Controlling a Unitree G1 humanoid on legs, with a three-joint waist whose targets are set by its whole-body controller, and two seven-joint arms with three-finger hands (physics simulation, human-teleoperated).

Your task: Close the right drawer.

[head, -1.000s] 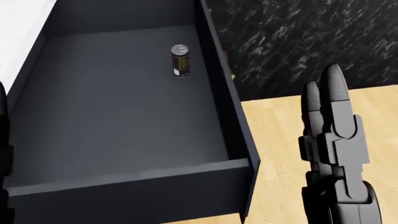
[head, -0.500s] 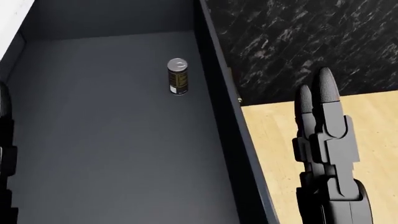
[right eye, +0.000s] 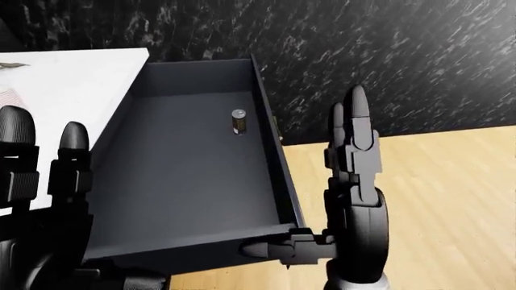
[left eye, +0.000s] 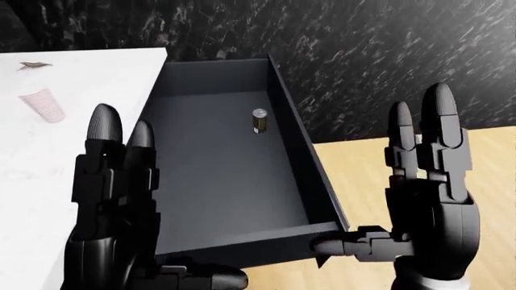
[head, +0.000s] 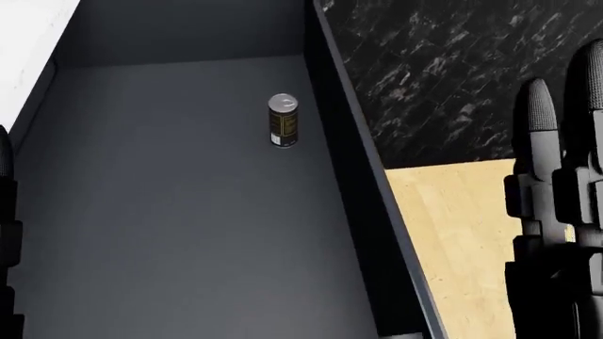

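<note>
Looking down, the open right drawer (head: 170,233) fills most of the shot: dark grey inside, with one small can (head: 283,121) standing upright toward the far end, nearer the right wall. A sliver of white worktop (head: 23,42) shows at top left, with black marbled wall and light wood floor (head: 466,233) off to the right. The right robot hand (head: 563,198) stands fingers-up at the right edge, clear of the drawer.

Small dark can (head: 283,121) with silver top, upright, standing alone. White counter (left eye: 72,127) at left in the left-eye view; pink ribbed cup (left eye: 43,104) stands upright on it. Black marbled wall (left eye: 363,54) up top, light wood floor (right eye: 452,199) lower right.
</note>
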